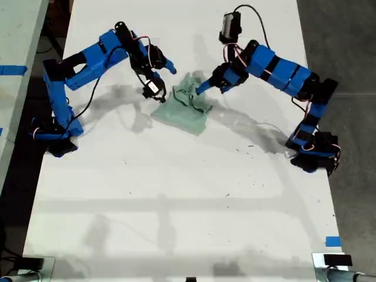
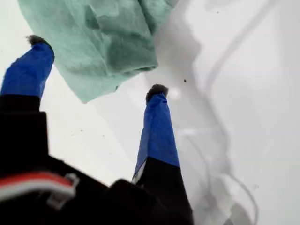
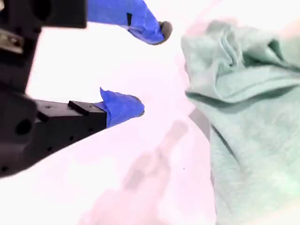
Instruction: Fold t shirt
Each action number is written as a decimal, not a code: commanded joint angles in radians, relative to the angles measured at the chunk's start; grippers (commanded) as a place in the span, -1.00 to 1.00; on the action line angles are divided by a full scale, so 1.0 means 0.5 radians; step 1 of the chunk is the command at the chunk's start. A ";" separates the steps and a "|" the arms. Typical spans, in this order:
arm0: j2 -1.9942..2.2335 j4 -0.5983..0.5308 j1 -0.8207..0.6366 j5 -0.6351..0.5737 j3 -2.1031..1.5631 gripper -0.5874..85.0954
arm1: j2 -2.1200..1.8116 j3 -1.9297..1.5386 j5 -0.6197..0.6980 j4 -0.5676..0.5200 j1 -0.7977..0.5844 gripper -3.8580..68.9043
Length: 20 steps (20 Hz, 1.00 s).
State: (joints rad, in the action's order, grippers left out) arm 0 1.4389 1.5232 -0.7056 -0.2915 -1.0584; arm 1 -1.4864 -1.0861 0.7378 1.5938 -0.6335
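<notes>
Fold t shirt: position of the cloth relative to the two claws. The t shirt lay bunched and wrinkled on the white bench, between the two arms and towards the far end of the bench in the exterior view. One part was heaped up at the far side and a flatter flap spread towards the near side. It was not laid out flat, so no sleeve or hem line could be told.

My first claw stood wide open and held nothing. The shirt lay just ahead of its tips, with a loose corner hanging between them.

My second claw was also wide open and empty. The shirt lay just beyond its tips, its raised folds facing the claw, apart from both tips.

In the exterior view, the arm on the right reached to the shirt's upper edge, and the arm on the left stopped just beside the heap. The wrist views did not settle which arm was which. The next grasp probably turned on closing over a free edge. No container was present.
</notes>
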 commanded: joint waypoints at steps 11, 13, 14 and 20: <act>1.963 -0.298 1.767 1.331 -1.819 -0.99 | -3.378 -2.899 -1.335 -0.261 1.592 -0.90; 2.543 -0.518 1.792 1.424 -2.359 -0.99 | -4.013 -3.353 -1.387 -0.258 1.672 -0.90; 2.853 -0.693 1.789 1.457 -2.712 -0.99 | -4.028 -3.451 -1.433 -0.221 1.712 -0.90; 4.298 -1.460 1.776 1.273 -4.274 -0.99 | -4.031 -3.896 -1.298 -0.350 1.681 -0.91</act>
